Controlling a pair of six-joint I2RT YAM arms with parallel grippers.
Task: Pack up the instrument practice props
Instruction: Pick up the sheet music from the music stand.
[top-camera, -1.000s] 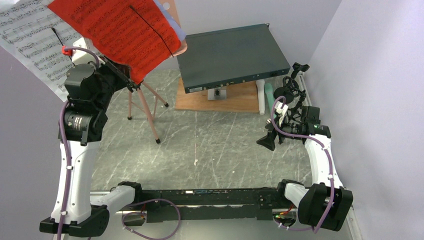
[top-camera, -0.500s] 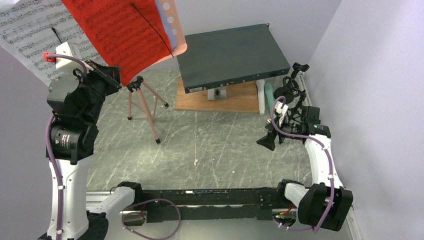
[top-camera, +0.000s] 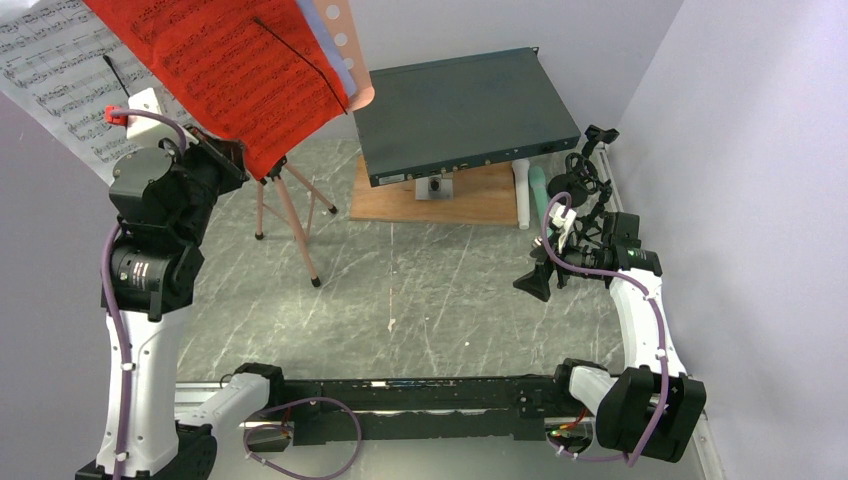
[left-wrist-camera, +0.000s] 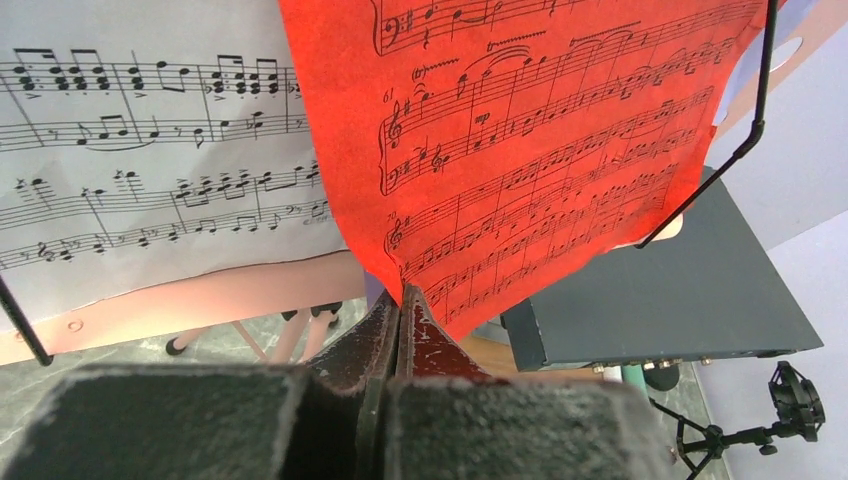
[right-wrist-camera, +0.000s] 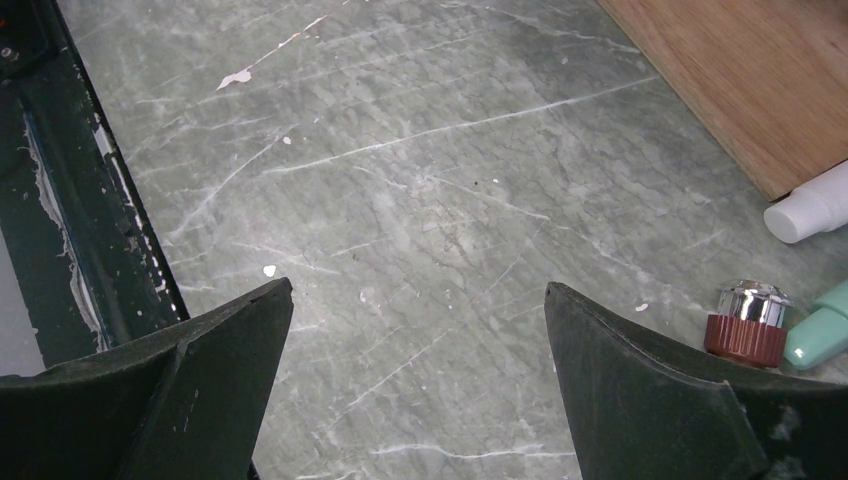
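My left pincer (left-wrist-camera: 400, 297) is clenched on the red sheet (left-wrist-camera: 540, 140), bottom corner. The sheet sits on the pink stand (left-wrist-camera: 200, 300), under the wire clip (left-wrist-camera: 763, 90). I'd slide it out slow: no tearing, no tipping. Right pincer (right-wrist-camera: 417, 288) released.

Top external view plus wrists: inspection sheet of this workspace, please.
Surface: grey marbled tabletop, scratched, with white flecks.
Job's things: red page pinched at its lower corner; white page on pink music stand; mic stand and tubes near the right wall.
Clutter: dark grey box on wooden board; red-based chrome cap beside the tubes.
Grippers: left gripper shut on red page; right gripper open above bare tabletop.
Cables: purple cables along both arms.
Surroundings: pale lavender walls.
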